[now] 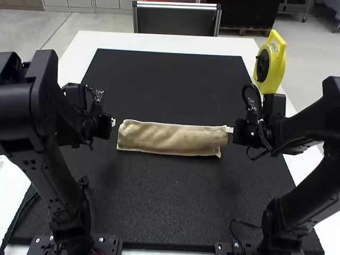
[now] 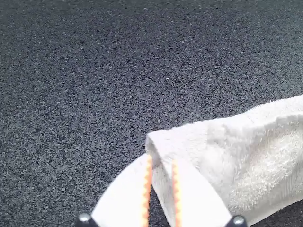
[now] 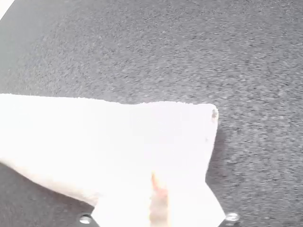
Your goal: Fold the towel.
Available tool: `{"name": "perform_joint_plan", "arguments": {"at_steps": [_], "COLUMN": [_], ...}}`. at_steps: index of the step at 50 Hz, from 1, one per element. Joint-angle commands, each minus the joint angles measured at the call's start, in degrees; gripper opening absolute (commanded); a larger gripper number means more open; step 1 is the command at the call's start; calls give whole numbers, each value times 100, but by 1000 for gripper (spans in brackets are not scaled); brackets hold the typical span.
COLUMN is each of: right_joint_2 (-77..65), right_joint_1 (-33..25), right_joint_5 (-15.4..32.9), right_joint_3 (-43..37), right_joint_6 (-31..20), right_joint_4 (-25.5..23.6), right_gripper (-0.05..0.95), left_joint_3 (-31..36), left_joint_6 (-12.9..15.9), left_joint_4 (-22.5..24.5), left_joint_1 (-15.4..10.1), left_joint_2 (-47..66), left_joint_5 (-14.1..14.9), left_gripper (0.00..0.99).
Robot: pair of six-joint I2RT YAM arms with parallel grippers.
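The left gripper is slightly open, a narrow gap between its fingers, right at one end of the towel. The right gripper is at the other end; glare hides how far it is open, though it may be touching cloth. The high view shows the towel as a long folded strip between both grippers; the left wrist view shows layered edges at its end.

I'm getting bright, even light in the high view, while glare in my right wrist view bleaches the towel nearly featureless, with a soft shadow on the mat beside its end, and my left wrist view keeps more texture.
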Motion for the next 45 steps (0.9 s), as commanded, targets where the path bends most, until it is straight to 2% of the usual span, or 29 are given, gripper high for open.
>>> {"name": "perform_joint_plan", "arguments": {"at_steps": [1, 5, 12, 14, 17, 27, 32, 45], "right_joint_2": [-160, -160, -160, -160, -169, -169, -160, -257], "right_joint_1": [-165, -183, -218, -218, -218, -288, -368, -579], "right_joint_5": [104, 113, 121, 121, 121, 95, 25, -468], "right_joint_3": [-3, -3, -11, -20, -20, 33, 59, 367], "right_joint_6": [-62, -62, -62, -62, -62, -71, -71, -186], "right_joint_4": [43, 60, 52, 43, 52, 34, 16, -801], "right_gripper": [175, 297, 546, 654, 905, 918, 918, 908], "left_joint_3": [-114, -141, -167, -167, -167, -150, -141, -132], "left_joint_6": [100, 144, 179, 179, 179, 170, 170, 170], "left_joint_4": [53, 80, 141, 141, 203, 229, 229, 238], "left_joint_1": [61, 61, 61, 61, 61, 61, 61, 61], "left_joint_2": [-113, -113, -113, -113, -113, -175, -228, -254], "left_joint_5": [-191, -226, -297, -305, -358, -393, -437, -446], "left_gripper": [249, 320, 364, 364, 364, 392, 439, 438]}}
